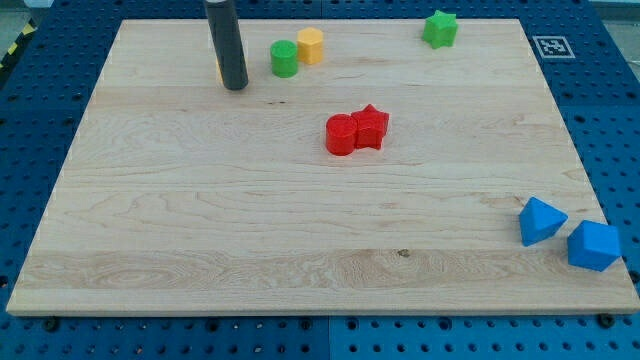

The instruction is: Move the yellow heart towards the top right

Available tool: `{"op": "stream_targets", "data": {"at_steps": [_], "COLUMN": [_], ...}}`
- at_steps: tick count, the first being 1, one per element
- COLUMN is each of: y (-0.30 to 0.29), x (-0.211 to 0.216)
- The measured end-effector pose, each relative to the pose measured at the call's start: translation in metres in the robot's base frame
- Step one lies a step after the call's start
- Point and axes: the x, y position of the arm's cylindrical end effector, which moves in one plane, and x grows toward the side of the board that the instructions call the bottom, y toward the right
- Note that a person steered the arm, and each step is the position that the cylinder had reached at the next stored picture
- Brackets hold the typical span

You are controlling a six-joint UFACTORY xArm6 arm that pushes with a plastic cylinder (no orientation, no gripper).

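Observation:
My tip (235, 88) rests on the board near the view's top left. Only a thin yellow sliver (219, 72) shows at the rod's left edge; it looks like the yellow heart, almost wholly hidden behind the rod. A green cylinder (284, 58) and a second yellow block (311, 45) stand just right of the rod, apart from it.
A green star (438, 28) sits at the view's top right. A red cylinder (341, 135) and a red star (371, 126) touch near the middle. Two blue blocks (541, 220) (593, 245) lie at the bottom right edge. A marker tag (551, 45) is off the board's top right corner.

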Motion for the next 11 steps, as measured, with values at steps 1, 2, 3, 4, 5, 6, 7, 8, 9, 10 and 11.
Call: {"op": "stream_targets", "data": {"at_steps": [1,2,3,4,5,6,7,8,9,10,11], "y": [0.005,0.007,0.007,0.007,0.005,-0.006,-0.028,-0.057,-0.083,-0.101,-0.098], "x": [-0.008,-0.012,-0.021,-0.042,-0.053,-0.056,-0.056,-0.060,-0.076,-0.083,-0.070]}}
